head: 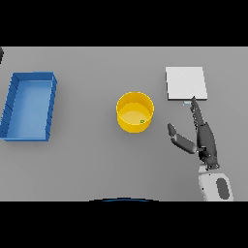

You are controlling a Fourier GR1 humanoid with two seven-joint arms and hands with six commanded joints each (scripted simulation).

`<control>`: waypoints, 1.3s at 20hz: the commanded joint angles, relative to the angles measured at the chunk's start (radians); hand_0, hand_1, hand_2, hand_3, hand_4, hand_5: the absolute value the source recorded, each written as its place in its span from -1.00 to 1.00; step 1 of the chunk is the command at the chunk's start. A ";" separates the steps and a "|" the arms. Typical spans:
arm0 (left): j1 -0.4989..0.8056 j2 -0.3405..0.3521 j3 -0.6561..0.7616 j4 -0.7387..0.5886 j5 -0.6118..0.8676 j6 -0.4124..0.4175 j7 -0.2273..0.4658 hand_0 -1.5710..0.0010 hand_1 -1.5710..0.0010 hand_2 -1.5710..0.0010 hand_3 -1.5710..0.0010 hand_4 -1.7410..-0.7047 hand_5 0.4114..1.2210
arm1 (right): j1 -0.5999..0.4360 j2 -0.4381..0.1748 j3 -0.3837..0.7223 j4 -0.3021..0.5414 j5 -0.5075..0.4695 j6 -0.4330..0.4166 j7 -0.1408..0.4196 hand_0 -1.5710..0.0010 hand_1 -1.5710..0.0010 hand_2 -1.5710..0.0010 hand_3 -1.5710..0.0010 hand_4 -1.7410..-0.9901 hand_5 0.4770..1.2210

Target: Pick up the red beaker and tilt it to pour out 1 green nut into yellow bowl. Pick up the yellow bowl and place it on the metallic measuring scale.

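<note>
Head view shows our right hand (206, 140), fingers straight and thumb spread, right of the bowl (135, 112) and in front of the scale (186, 83); with a nut (142, 121) in the bowl, we should grip its rim squarely and lift level.

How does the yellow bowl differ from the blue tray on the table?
The yellow bowl is round, while the blue tray is rectangular and longer. The yellow bowl stands near the middle of the table; the blue tray lies at the far left. The yellow bowl holds a small green nut; the blue tray shows nothing inside. Both are open on top with raised walls, and no hand touches either.
</note>
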 commanded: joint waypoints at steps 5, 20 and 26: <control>0.295 0.091 0.001 -0.348 0.128 0.174 0.231 -1.00 -1.00 -1.00 -0.85 -1.00 1.00 | 0.007 -0.024 0.003 -0.012 0.011 0.011 0.012 1.00 1.00 1.00 1.00 0.43 -0.53; 0.582 0.175 -0.140 -0.637 0.266 0.347 0.372 -1.00 -1.00 -1.00 -0.91 -0.59 0.12 | 0.036 -0.015 0.025 -0.022 0.033 0.007 -0.016 1.00 1.00 1.00 1.00 0.45 -0.50; 0.608 0.267 -0.149 -0.752 0.371 0.125 0.372 0.24 0.38 0.37 0.41 0.59 -0.23 | 0.034 -0.021 0.015 -0.026 0.025 0.004 -0.005 1.00 1.00 1.00 1.00 0.49 -0.49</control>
